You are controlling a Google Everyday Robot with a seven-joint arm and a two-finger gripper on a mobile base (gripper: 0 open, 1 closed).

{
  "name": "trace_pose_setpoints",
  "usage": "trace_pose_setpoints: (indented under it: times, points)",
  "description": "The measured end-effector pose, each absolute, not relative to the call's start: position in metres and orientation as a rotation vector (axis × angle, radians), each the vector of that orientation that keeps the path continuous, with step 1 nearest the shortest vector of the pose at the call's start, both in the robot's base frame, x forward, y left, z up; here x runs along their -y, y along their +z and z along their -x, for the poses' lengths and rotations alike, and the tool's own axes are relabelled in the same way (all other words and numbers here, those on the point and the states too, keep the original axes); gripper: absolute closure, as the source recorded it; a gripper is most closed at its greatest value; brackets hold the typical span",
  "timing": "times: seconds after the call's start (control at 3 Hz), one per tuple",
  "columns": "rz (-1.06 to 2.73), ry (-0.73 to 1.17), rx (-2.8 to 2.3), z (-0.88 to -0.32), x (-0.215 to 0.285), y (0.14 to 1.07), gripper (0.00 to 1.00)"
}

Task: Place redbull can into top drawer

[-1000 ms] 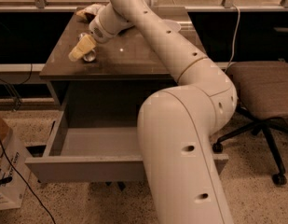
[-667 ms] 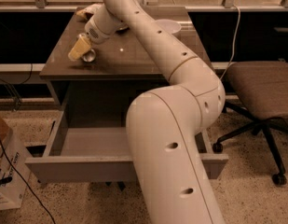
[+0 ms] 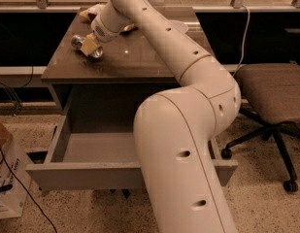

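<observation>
The redbull can [image 3: 77, 41] is a shiny silver can lying on its side near the left end of the dark table top [image 3: 135, 57]. My gripper [image 3: 90, 44] reaches over the table from the right and is closing across the can's middle, so both can ends show beside the tan fingers [image 3: 89, 42]. I cannot tell whether the can rests on the table or hangs just above it. The top drawer [image 3: 91, 174] is pulled out wide below the table. Its visible grey inside holds nothing. My arm hides its right part.
A crinkled snack bag [image 3: 90, 11] lies at the table's back left, behind the gripper. A white bowl [image 3: 179, 26] peeks out behind my arm. An office chair [image 3: 271, 89] stands at the right. A cardboard box [image 3: 5, 178] and cables sit on the floor at the left.
My arm has swung to the left in the view and its big lower link now shows more of the drawer's right end. The gripper has stayed at the same spot on the table.
</observation>
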State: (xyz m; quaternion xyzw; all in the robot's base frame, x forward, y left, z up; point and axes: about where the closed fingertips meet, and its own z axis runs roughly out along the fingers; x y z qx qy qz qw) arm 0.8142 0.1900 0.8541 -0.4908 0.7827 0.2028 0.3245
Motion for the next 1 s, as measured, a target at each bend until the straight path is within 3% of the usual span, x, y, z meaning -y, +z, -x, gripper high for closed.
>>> trace_pose_setpoints:
  times: [0.33,1.0]
  points:
    - [1.274,0.492,-2.024,-0.802,-0.171,0.875,0.96]
    - [1.295,0.502,-1.876,-0.710,-0.108,0.932,1.00]
